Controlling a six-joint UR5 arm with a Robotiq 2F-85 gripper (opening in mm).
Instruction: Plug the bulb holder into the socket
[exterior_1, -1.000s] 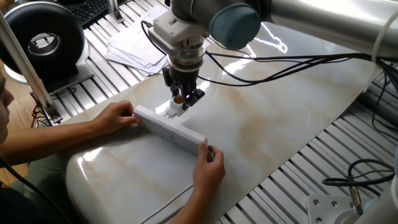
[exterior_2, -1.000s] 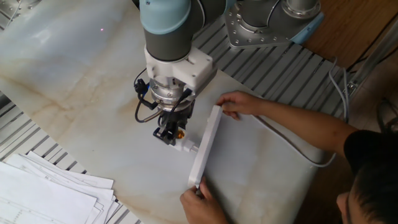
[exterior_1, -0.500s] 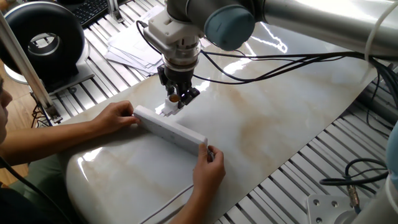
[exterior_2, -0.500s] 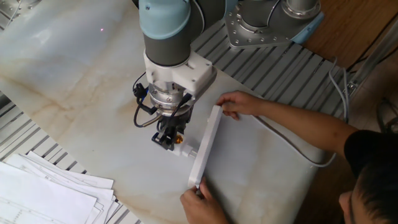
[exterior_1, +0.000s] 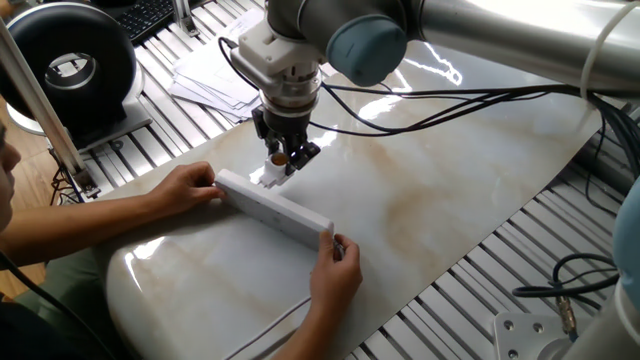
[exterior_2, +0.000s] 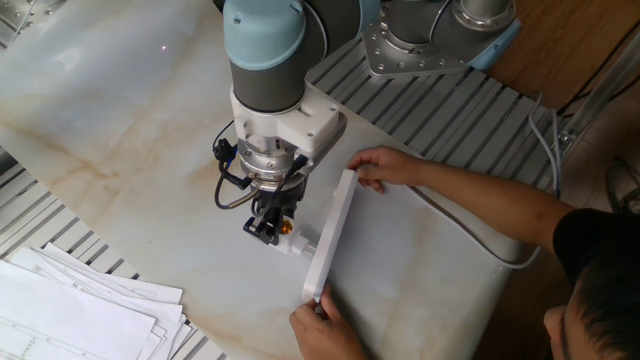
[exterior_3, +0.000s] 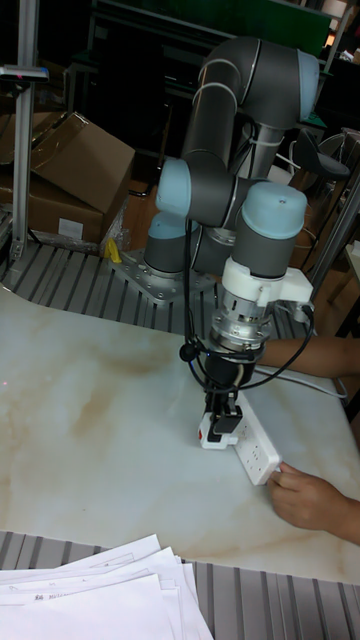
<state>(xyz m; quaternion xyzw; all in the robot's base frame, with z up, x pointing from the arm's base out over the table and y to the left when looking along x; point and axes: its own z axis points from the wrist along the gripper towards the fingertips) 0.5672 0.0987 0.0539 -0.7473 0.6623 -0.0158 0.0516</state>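
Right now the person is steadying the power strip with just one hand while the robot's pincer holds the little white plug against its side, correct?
Not quite: two hands steady the power strip, one hand at the far end and another hand at the near end, as the other fixed view shows. The pincer does hold the little white plug against its side.

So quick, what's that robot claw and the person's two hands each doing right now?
Gripper: shut on the bulb holder.
One hand: steadying the far end of the socket.
Other hand: steadying the near end.
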